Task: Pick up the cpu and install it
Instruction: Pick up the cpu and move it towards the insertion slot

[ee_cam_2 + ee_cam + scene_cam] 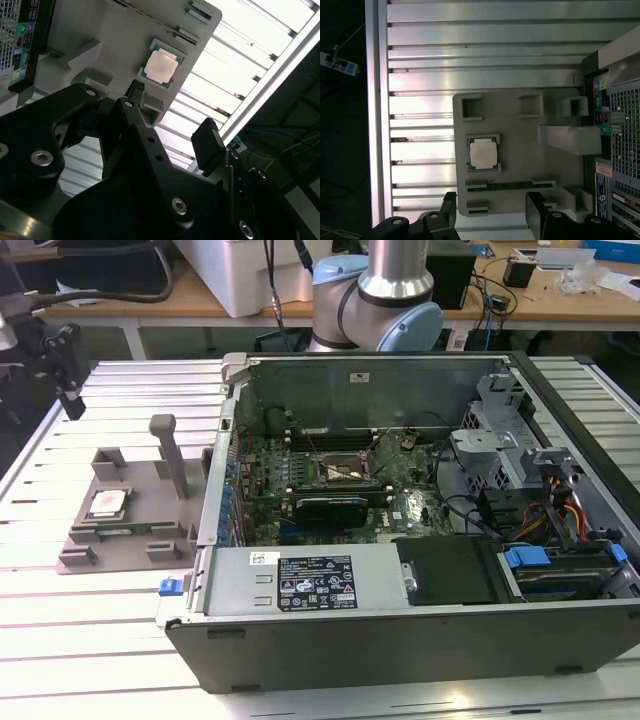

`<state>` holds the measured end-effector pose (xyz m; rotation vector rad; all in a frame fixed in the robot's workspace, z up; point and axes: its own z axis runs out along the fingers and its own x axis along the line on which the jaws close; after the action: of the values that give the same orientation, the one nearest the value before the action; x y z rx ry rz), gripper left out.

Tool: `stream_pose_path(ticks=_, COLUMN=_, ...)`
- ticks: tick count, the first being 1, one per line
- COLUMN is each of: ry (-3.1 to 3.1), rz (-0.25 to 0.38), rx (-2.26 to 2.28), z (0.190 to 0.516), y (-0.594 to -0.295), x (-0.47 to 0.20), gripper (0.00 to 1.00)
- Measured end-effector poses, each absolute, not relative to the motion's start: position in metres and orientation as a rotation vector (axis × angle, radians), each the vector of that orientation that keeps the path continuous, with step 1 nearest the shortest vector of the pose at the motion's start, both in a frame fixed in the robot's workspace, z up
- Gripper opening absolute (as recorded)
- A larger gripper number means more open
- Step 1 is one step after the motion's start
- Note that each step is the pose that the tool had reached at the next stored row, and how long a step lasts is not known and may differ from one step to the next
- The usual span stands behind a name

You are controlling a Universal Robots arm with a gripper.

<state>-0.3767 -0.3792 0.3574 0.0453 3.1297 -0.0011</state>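
Hovering wide & empty, gripper [492, 215] sits short of cpu [483, 153] on grey holder [520, 165]. Best approach imo: centre over it, square to edges, descend slow.

1. The cpu [483, 153] has a smooth, pale metal top plate with a faint sheen.
2. The holder tray [520, 165] looks like matt grey plastic.
3. The table [485, 80] is ribbed bare metal, bright with glare.
4. The computer case [400, 650] is dull grey sheet metal.
5. The gripper [492, 205] is matt black, with shiny screw heads.
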Motion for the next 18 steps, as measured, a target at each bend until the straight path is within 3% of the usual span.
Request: stream_pose_path(ticks=18, ry=3.137, rz=-0.001, rx=0.045, z=0.319, y=-0.379, x=-0.377, gripper=0.66)
